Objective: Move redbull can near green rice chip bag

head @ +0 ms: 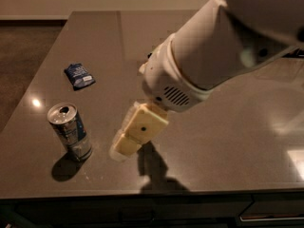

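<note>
Aluminium redbull can looks light, slick, dentable; grip mid-body. End effector hangs just beside it; it is fully open.

Bench: dark grey, glossy top, light glare near left edge.

Redbull can: upright near front-left corner, silver top with opening showing, slight lean in view, shadow falling toward front edge.

Gripper: cream-coloured, angled down-left over front part of bench, just right of can, apart from it. Own shadow on bench beside it, toward front edge.

Arm: large white housing, reaching in from back-right corner, covering bench centre.

Small dark blue packet: flat, near left edge, well behind can.
</note>
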You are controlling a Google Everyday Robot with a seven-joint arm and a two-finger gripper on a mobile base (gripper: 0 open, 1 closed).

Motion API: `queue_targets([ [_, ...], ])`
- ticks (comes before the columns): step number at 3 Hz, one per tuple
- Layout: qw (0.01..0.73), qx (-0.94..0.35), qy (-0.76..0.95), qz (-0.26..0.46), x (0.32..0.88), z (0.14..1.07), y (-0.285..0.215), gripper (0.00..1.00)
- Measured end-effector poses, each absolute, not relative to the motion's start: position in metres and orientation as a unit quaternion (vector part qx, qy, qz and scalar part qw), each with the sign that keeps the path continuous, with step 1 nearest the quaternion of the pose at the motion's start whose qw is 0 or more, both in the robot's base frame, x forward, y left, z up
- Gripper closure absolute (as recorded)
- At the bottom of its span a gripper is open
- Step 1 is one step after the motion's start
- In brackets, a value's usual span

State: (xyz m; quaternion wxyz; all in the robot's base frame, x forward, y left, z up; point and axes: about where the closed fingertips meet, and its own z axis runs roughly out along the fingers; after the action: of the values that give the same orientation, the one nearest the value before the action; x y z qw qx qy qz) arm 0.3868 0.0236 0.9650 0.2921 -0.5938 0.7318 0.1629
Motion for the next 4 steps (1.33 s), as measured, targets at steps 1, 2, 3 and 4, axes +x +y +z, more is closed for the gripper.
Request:
queue_targets([
  [1, 0.302, -0.598, 0.719, 0.187, 0.382, 0.961, 0.07, 0.0],
  [2, 0.312, -0.6, 0.705, 0.213, 0.376, 0.955, 0.112, 0.0],
  [3, 0.312, -0.597, 0.705, 0.222, 0.381, 0.941, 0.136, 0.0],
  [4, 0.312, -0.59, 0.71, 0.223, 0.391, 0.928, 0.144, 0.0],
])
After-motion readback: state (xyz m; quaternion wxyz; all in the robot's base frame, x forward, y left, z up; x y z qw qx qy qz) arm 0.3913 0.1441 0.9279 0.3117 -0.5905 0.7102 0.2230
